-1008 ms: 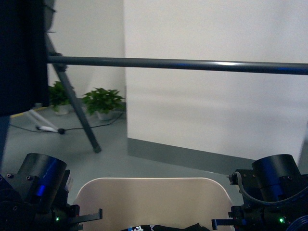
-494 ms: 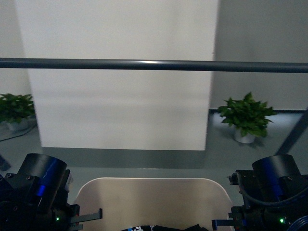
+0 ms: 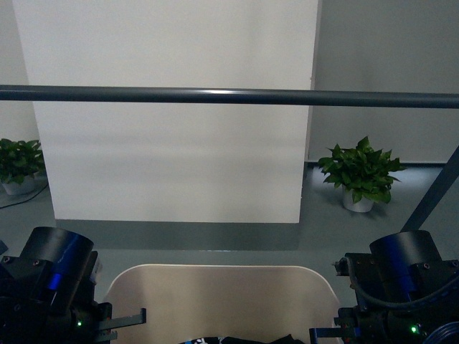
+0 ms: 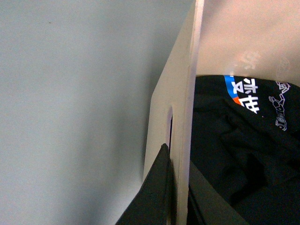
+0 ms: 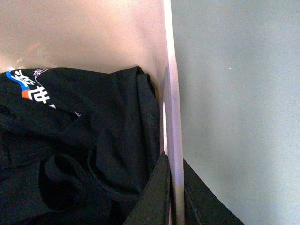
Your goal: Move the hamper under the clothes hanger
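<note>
Hamper point(image 3: 222, 287) sits low in the middle of the front view, close to the robot, and only its beige rim shows. The rack point(image 3: 229, 95) has its long bar going straight across higher up, and one slanted leg on the right. Behind it are a white panel point(image 3: 165, 115) and two plants point(image 3: 358, 172).

In the left wrist view, the left gripper point(image 4: 180, 180) is clenched on the hamper's side wall. One finger is outside and one is inside, right by a handle slot point(image 4: 169, 126). Black clothes point(image 4: 243, 150) lie in the hamper.

In the right wrist view, the right gripper point(image 5: 174, 164) pinches the other side wall the same way.
</note>
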Controlling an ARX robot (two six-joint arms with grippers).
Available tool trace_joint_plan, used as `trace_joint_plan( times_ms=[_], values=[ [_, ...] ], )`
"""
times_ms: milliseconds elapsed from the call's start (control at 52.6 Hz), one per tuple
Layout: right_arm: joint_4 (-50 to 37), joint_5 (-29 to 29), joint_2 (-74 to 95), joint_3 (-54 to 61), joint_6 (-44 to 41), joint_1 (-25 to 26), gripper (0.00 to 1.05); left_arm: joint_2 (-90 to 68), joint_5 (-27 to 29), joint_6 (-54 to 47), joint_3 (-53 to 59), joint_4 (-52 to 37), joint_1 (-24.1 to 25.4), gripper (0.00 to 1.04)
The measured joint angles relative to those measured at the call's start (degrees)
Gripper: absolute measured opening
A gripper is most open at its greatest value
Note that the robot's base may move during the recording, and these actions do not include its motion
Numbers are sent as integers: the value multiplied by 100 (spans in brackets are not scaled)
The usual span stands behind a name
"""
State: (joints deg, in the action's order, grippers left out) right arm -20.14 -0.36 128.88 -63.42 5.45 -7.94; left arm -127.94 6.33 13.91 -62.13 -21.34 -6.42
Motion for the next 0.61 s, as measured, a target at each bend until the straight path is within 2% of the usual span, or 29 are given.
trace_joint_plan(
  times_ms=[609],
  values=[
    [0, 31, 0, 0, 2, 55, 3, 0, -31, 0, 2, 0, -39, 4]
  ],
)
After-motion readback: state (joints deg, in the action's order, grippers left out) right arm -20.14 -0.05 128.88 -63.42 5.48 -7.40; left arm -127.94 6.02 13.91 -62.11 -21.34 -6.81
